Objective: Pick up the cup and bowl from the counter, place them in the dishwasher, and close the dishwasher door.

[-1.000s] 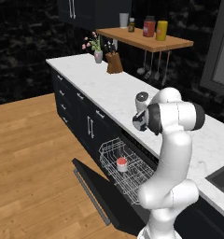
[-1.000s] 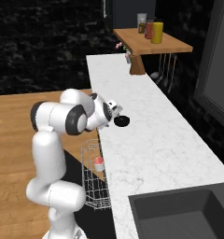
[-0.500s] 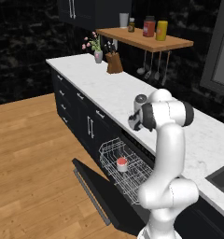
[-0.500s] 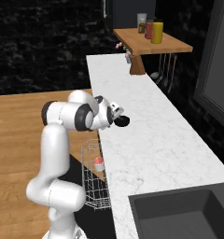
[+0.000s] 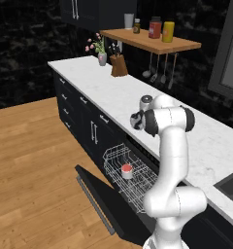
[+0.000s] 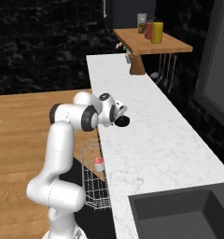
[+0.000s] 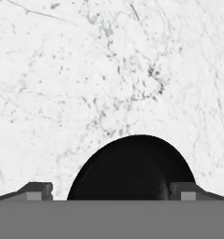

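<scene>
My arm has reached further forward since a second ago, bringing my pincer (image 7: pixel 111 193) over the bowl (image 7: pixel 132 168); its fingers stand wide apart with nothing between them. On the left the dishwasher door (image 5: pixel 108 204) lies folded down, a flat black panel. The white wire rack (image 5: pixel 130 177) holds the cup (image 5: pixel 126 170), red top upward. The hand view shows the bowl's round black rim on the veined marble bench (image 7: pixel 109 70); the right base view shows the bowl (image 6: pixel 122 121) near the bench's (image 6: pixel 151 140) front edge.
</scene>
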